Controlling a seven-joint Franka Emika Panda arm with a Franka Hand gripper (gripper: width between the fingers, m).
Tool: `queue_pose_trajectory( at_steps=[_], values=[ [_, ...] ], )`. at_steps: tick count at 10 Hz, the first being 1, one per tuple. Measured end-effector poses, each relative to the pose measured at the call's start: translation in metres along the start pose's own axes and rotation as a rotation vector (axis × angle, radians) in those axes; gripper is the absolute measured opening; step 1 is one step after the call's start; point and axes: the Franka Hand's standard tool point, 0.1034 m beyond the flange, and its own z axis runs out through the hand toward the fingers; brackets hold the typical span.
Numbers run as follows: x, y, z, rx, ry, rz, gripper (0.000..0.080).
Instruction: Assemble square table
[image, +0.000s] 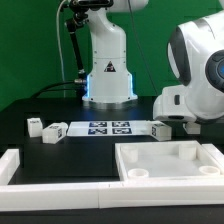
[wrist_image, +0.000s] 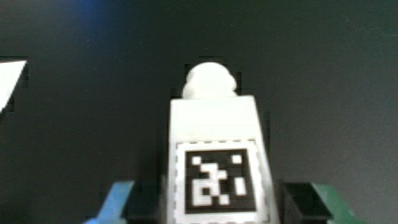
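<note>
**Straddling one leg post; square table not yet begun**

1. Claw (wrist_image: 217, 203): lowered to the black tabletop surface, fingers (wrist_image: 128, 203) standing either side of item 2. They sit close against its flanks. Whether they press on it or leave a sliver of gap cannot be told.
2. Leg post (wrist_image: 215, 130): white, lying flat and pointing straight away from the claw. Its rounded end is farthest out, and a black-and-white tag faces up between the fingers. Nothing shows it lifted.
3. Marker board (image: 108, 128): flat white sheet of tags, just beside the claw, running away from it along the table.
4. Square tabletop (image: 130, 150): large white slab with raised rim, near the claw on the exterior camera's side and apart from it. No leg stands in it.
5. Nearer loose leg post (image: 56, 131): at the near end of item 3, close beside the claw.
6. Farther loose leg posts (image: 35, 125): two, past the far end of item 3. No third piece lies with them.
7. Border wall (image: 40, 165): long, low and white, well apart from the claw, alongside item 4.
8. Robot base (image: 108, 75): white pedestal, farthest off.

Progress, by judgement: opening stage. The first leg is being taken up. Seating it in the slab and fitting every other leg remain to be done.
</note>
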Motion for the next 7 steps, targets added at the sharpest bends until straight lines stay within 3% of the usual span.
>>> queue_pose_trajectory(
  at_steps=[3,6,7],
  values=[
    [-0.004,0.002,-0.007,-0.002,-0.012,-0.014,0.0286],
    [-0.031,0.025,-0.085,0.034,0.045,-0.071,0.0288],
    [-0.044,0.033,-0.104,0.04,0.056,-0.076,0.0288]
  ],
)
